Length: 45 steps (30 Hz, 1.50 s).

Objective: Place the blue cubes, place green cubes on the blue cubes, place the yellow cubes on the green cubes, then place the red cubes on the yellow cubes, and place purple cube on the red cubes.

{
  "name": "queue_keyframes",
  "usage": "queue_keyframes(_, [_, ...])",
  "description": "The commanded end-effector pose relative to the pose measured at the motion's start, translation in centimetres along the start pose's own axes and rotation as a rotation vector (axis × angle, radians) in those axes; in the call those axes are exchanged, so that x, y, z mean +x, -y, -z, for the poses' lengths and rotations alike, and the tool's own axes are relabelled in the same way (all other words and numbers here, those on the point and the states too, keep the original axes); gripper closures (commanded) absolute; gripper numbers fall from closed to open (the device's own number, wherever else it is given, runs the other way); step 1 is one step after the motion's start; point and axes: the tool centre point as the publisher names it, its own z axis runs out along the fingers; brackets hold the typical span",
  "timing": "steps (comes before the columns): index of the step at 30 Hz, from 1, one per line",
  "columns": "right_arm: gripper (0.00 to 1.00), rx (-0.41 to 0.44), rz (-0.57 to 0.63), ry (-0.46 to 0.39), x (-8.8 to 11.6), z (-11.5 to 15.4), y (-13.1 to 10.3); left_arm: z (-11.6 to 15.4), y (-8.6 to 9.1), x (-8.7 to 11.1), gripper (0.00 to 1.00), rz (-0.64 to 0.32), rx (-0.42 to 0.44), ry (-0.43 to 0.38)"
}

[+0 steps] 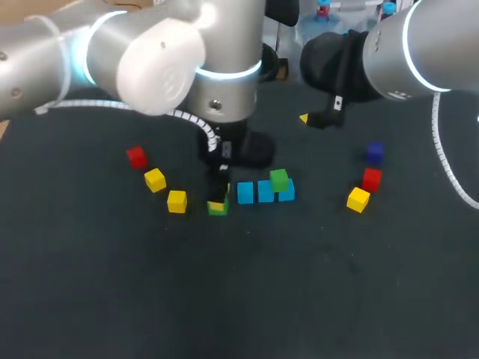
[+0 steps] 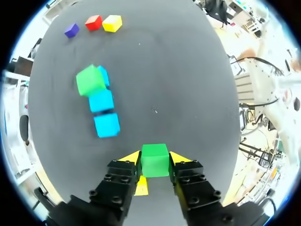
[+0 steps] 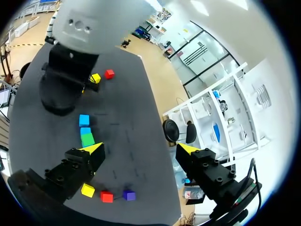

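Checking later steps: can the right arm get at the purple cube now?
Probably yes: the right pincer is open and empty, and the purple cube stands free, the red cube just beside it.

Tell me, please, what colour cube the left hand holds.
Green cube, clearest in left wrist view.

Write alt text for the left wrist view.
The left gripper is shut on a green cube. Ahead lie three blue cubes in a row, a second green cube atop the farthest; a purple cube, a red cube and a yellow cube sit beyond.
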Motion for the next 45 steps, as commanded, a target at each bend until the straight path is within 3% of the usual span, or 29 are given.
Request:
queue_keyframes(1, [0.00, 0.043, -0.002, 0.004, 0.1, -0.1, -0.3, -0.2, -1.8, -1.7, 1.00, -0.010, 0.059, -0.036])
queue_keyframes(6, [0.00, 0.043, -0.002, 0.004, 0.1, -0.1, -0.3, -0.3, -2.0, -2.2, 1.00, -0.020, 0.064, -0.030])
queue_keyframes(11, [0.00, 0.043, -0.002, 0.004, 0.1, -0.1, -0.3, 0.1, -2.2, -1.4, 1.00, 0.007, 0.049, -0.024])
queue_keyframes(27, [0.00, 0.043, -0.002, 0.004, 0.1, -0.1, -0.3, 0.9, -0.9, 3.0, 1.00, 0.157, -0.020, -0.006])
queue_keyframes(33, [0.00, 0.043, -0.002, 0.004, 0.1, -0.1, -0.3, 2.3, -1.4, 5.7, 1.00, 0.280, -0.069, 0.040])
queue_keyframes(38, [0.00, 0.043, -0.002, 0.004, 0.1, -0.1, -0.3, 3.1, -1.8, 6.8, 1.00, 0.319, -0.094, 0.045])
queue_keyframes(41, [0.00, 0.133, -0.061, 0.046, -0.5, 2.5, 3.2, 3.3, -1.8, 6.7, 1.00, 0.319, -0.100, 0.042])
queue_keyframes(45, [0.00, 0.253, -0.142, 0.033, 1.1, 4.8, 6.5, 3.2, -1.6, 6.3, 1.00, 0.306, -0.095, 0.045])
